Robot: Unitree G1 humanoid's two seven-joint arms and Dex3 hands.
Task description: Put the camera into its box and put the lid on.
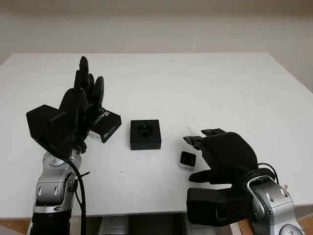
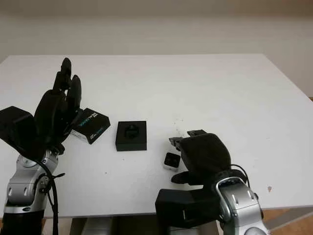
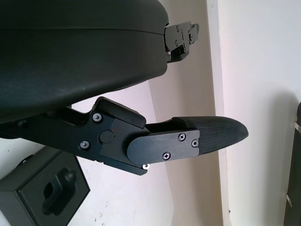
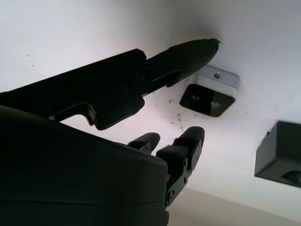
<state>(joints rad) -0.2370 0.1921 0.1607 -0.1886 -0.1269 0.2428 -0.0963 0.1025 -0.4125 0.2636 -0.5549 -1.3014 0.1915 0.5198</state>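
As the right hand [image 1: 215,149] reached for the camera [image 1: 187,159], its fingers were released and held nothing, the small silver-edged cube lying on the white table [image 1: 220,88] just beside the fingertips [image 4: 202,47]; in the right wrist view one long finger pointed over the camera's edge while two shorter ones hung near its dark face, though whether any of them touched it could not be told. Beyond those fingers, and well apart from the camera, sat the black box [image 1: 145,134], open, with a moulded recess in its insert. On the far side of the box the lid [image 1: 104,126], black with pale lettering along its side, lay tilted on the table, partly behind the left hand [image 1: 83,100]. That hand stood raised with its fingers pointing up and away, released and grasping nothing, the box showing beneath them in the left wrist view.

Judged from this, the task stood at its first step, the pick-up of the camera, with nothing yet in the box and the lid still off. The next move seemed to call for the right fingers to settle around the cube's sides and clench on it squarely, since a small, smooth body could slide away under a glancing touch; it would then have to be carried over to the recess and lowered in its fitting orientation before the left hand could take up the lid
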